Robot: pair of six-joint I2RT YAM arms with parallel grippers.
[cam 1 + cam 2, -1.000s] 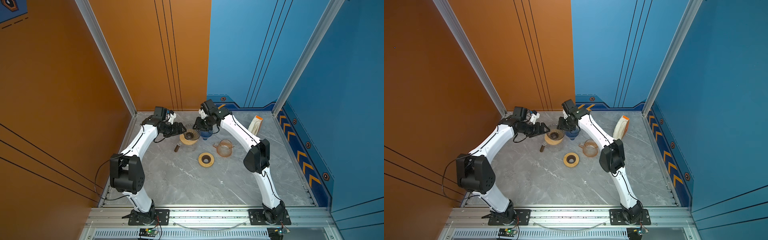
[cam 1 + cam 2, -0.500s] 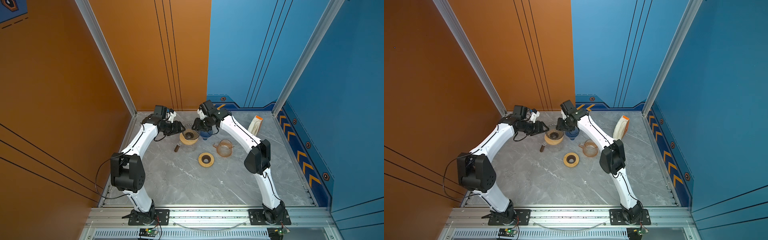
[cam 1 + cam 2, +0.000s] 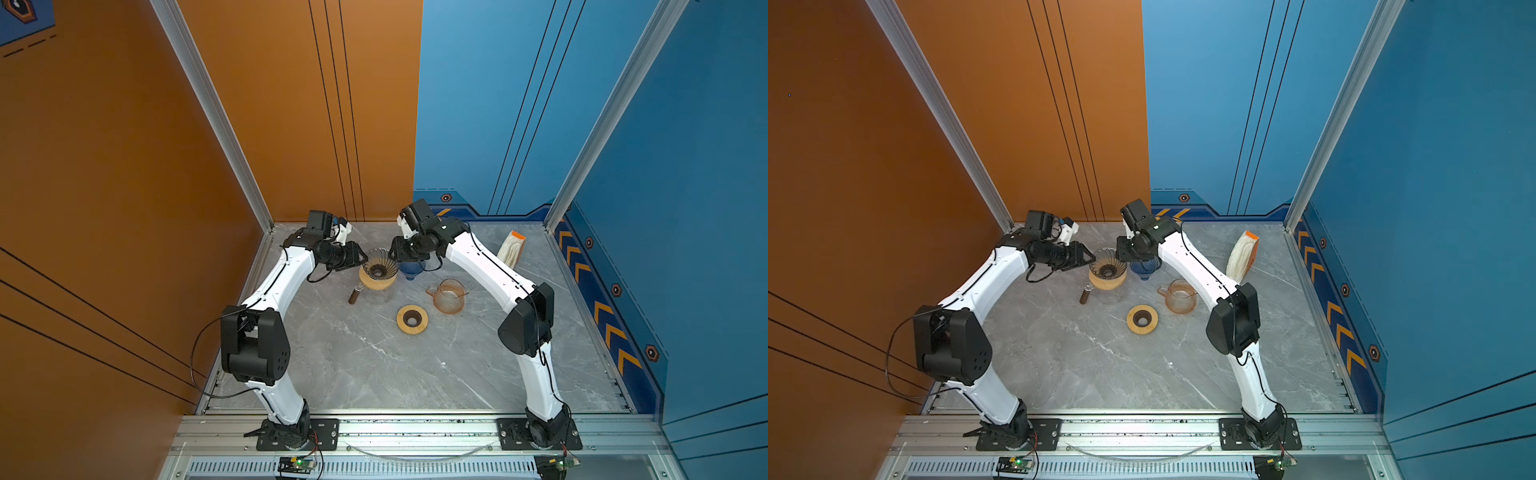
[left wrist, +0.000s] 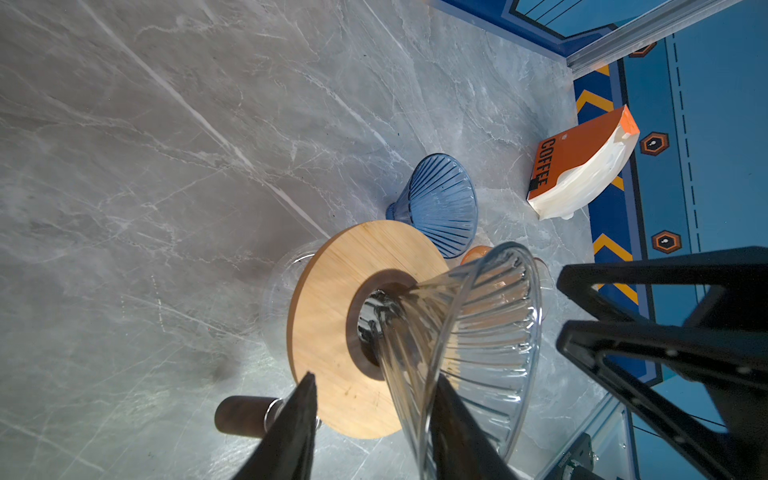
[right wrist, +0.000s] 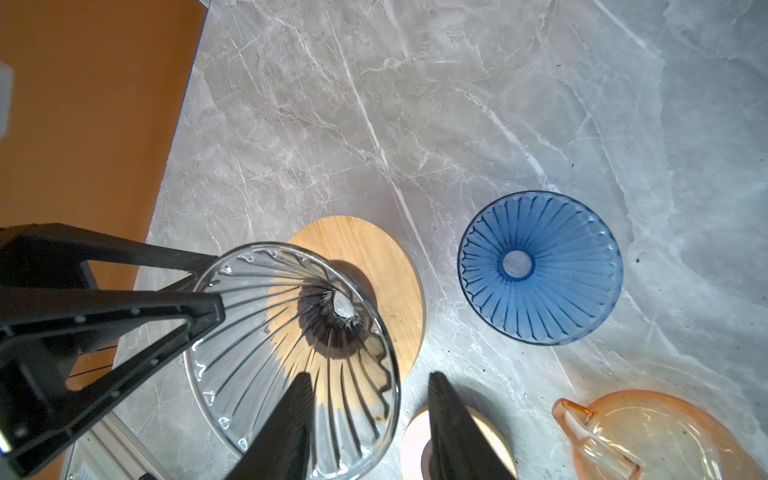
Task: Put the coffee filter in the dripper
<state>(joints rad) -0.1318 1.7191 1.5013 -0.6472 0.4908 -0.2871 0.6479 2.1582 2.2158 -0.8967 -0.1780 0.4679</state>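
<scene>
Straddling the rim of the clear dripper (image 4: 478, 324) from opposite sides: left fingers (image 4: 297, 419) parted, right fingers (image 5: 291, 419) parted, seemingly neither pinching glass; filter pack (image 4: 577, 166) stands well apart.

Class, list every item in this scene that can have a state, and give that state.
clear dripper: upright in wooden stand, no filter inside
blue dripper: upright, empty
orange jug: upright, empty
filter pack: open, white filters showing
left hand: open, jaws astride the clear dripper's rim
right hand: open, at the clear dripper's rim
</scene>
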